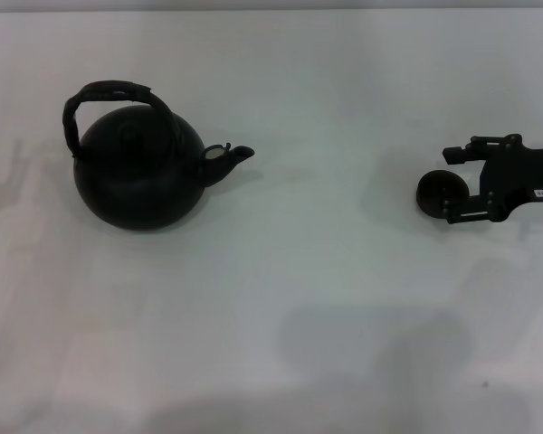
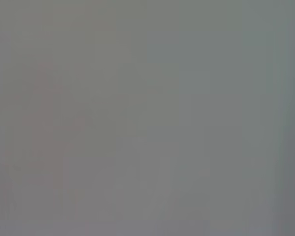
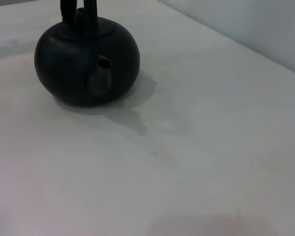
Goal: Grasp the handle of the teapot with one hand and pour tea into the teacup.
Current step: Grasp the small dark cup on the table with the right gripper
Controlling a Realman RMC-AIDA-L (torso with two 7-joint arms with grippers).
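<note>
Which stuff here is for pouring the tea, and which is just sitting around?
For the tea:
- round matte black teapot
- its dark arched handle
- tiny dark round teacup
- right end effector, around the teacup

Just there:
- white table

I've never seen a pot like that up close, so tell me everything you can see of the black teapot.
The teapot is a round, squat, matte black pot standing upright on the white table, on the robot's left side. An arched handle with a wrapped look rises over its top. Its short stubby spout points toward the robot's right, where the right gripper is at the teacup. The spout's mouth looks paler than the body. Nothing touches the teapot but the table; it casts a soft shadow beside it.
</note>
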